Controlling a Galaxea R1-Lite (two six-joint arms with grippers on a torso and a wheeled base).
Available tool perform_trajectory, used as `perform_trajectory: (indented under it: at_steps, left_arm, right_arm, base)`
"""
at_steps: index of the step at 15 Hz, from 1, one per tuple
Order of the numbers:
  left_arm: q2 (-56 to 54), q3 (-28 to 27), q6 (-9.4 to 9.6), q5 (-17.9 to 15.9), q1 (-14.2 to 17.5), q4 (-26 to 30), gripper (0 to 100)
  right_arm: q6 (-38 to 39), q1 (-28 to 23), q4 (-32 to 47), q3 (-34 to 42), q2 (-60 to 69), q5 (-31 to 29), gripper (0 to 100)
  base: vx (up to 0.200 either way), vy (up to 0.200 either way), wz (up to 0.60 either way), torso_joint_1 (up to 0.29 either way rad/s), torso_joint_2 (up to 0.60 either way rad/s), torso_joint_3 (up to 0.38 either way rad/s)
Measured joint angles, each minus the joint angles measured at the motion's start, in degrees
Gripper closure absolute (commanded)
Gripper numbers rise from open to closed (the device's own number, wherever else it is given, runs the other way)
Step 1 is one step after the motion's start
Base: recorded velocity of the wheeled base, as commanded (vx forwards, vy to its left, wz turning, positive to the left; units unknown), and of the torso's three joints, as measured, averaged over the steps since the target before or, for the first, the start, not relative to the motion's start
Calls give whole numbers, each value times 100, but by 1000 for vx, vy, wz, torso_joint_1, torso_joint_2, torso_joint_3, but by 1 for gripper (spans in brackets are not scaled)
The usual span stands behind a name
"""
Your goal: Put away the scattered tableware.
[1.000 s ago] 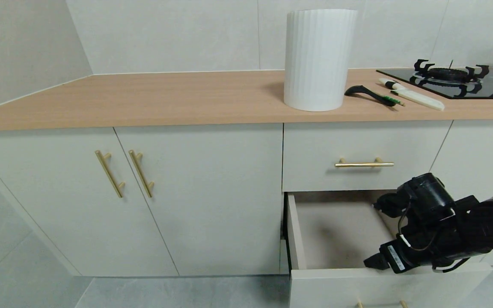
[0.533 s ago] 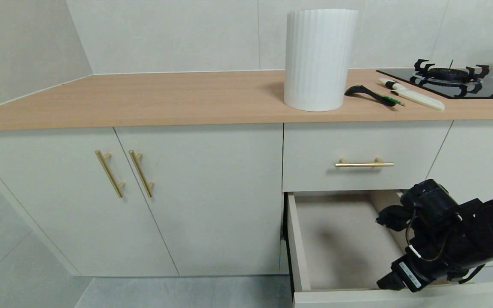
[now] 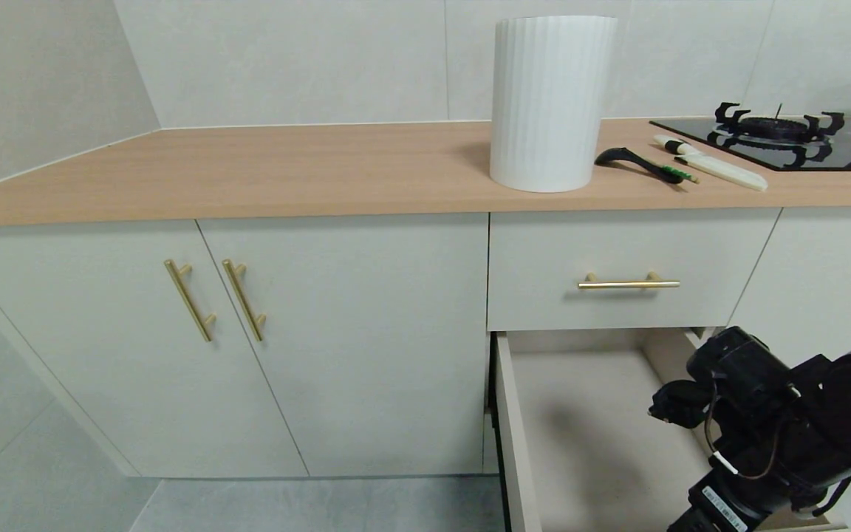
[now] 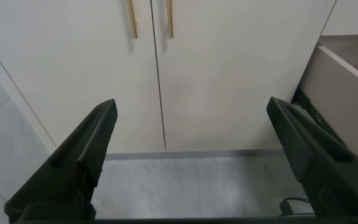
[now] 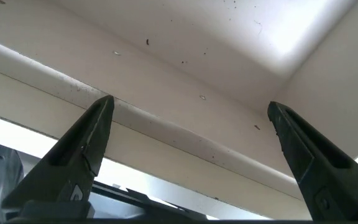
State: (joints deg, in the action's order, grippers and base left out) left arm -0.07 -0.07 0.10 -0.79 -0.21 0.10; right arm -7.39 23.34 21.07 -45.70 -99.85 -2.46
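Your right hand gaped wide at the front wall of the open drawer; your left hand was wide too. The black spoon and white knife lay on the tabletop, near its front edge.

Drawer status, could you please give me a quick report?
Drawer open, right gripper open at its front edge. Left gripper open. Spoon and knife on counter.

Right arm, lower right of the head view, wrist angled downward; right gripper and left gripper both spread wide.
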Motion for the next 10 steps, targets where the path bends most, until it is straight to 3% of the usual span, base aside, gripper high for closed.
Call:
perform_trajectory:
  at_steps: [7, 10]
  left_arm:
    - [0, 0, 0, 1, 2, 0, 0]
    - [0, 2, 0, 0, 2, 0, 0]
  right_arm:
    - [99, 104, 202, -132, 82, -108, 0]
    - [646, 82, 184, -410, 335, -137, 0]
  base:
    - [0, 0, 0, 0, 0, 0]
    - [0, 0, 0, 0, 0, 0]
